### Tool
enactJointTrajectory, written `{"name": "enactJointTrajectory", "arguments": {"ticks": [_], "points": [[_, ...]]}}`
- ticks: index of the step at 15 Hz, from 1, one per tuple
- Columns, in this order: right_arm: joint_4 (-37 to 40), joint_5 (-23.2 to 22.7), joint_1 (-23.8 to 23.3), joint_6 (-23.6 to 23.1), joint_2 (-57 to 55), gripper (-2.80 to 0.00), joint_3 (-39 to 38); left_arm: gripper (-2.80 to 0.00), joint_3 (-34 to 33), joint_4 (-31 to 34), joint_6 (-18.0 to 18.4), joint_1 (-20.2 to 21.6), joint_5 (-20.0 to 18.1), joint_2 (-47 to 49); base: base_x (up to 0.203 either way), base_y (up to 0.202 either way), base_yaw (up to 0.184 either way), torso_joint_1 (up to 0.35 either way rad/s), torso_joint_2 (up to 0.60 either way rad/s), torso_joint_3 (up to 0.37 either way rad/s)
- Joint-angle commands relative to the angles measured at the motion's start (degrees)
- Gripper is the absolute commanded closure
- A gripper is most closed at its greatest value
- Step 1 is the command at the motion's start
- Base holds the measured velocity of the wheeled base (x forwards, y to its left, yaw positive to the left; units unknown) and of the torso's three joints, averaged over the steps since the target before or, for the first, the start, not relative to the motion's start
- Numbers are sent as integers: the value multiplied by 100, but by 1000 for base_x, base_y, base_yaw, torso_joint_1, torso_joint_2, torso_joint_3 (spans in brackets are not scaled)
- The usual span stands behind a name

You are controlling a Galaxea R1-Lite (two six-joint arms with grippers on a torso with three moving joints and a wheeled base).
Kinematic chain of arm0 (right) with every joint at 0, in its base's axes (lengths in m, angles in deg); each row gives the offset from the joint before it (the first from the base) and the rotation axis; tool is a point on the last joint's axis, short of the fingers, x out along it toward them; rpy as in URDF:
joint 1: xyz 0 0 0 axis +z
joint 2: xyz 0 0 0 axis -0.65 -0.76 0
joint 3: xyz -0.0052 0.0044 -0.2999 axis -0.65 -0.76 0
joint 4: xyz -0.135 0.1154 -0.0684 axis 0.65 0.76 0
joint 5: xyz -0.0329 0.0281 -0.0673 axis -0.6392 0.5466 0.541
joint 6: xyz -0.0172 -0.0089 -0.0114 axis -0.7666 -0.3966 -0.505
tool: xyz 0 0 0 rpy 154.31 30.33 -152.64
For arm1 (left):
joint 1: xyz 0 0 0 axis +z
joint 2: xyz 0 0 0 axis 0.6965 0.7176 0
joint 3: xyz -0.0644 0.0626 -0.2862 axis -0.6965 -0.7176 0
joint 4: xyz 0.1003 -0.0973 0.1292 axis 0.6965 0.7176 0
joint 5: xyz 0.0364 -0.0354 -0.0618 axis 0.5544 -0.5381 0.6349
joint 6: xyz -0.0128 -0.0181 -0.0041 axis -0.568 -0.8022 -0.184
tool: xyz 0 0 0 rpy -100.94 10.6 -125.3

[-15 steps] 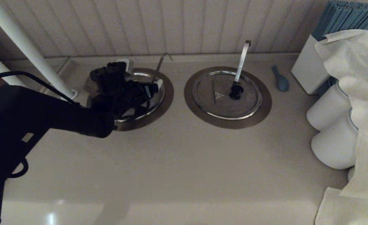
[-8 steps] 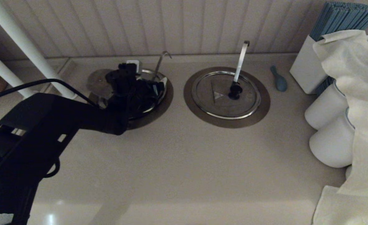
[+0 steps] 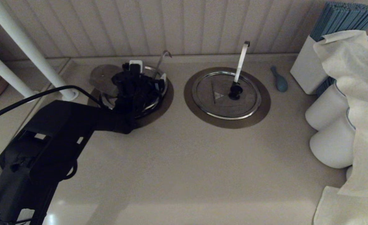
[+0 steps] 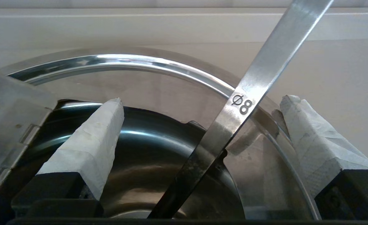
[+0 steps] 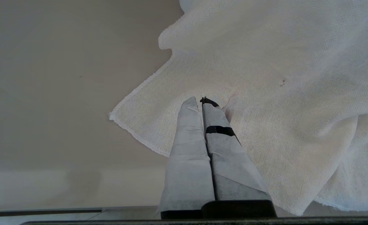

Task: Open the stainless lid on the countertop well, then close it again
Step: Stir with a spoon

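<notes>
The countertop well [image 3: 166,96] at the left back stands uncovered, its shiny rim [image 4: 124,59] and dark bowl showing in the left wrist view. The stainless lid [image 3: 103,78] lies shifted off to the well's left, overlapping the collar; its knob does not show. My left gripper [image 3: 149,71] hangs open over the well, apart from the lid. The hooked grey rod [image 4: 253,93], stamped "Ø8", rises untouched between the taped fingers [image 4: 87,140]. My right gripper [image 5: 201,100] is shut on nothing above a white cloth; the head view does not show it.
The twin lid [image 3: 224,93] with its bright flat handle [image 3: 241,62] covers the right well. A blue spoon [image 3: 280,80], a white box of blue sticks [image 3: 309,68], white jars [image 3: 328,109] and a draped cloth [image 3: 359,93] crowd the right side. White poles [image 3: 24,47] stand at the left.
My left arm has swung rightward and its gripper has moved rightward over the well and down. The lid disc now shows more fully to the well's left.
</notes>
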Motion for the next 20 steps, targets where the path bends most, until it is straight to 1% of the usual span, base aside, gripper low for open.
{"name": "enactJointTrajectory", "arguments": {"ticks": [1,3,6,7,13,20], "points": [[-1,-2,1,0,-6,0,-5,-280,-122,4,-1,30,62,-82,0,0,0,0,0,0],[0,-2,1,0,-4,0,-1,-280,-558,-37,-13,73,90,-395,0,0,0,0,0,0],[0,-2,1,0,-9,0,-1,-280,-1473,-147,2,110,79,-901,0,0,0,0,0,0],[0,-2,1,0,-7,0,-1,-280,-1646,-227,14,148,78,-1009,0,0,0,0,0,0],[0,-2,1,0,-9,0,-1,-280,-1732,-276,-37,119,77,-1143,0,0,0,0,0,0],[0,-2,1,0,-2,0,-1,-280,-1563,-285,-54,6,68,-877,0,0,0,0,0,0]]}}
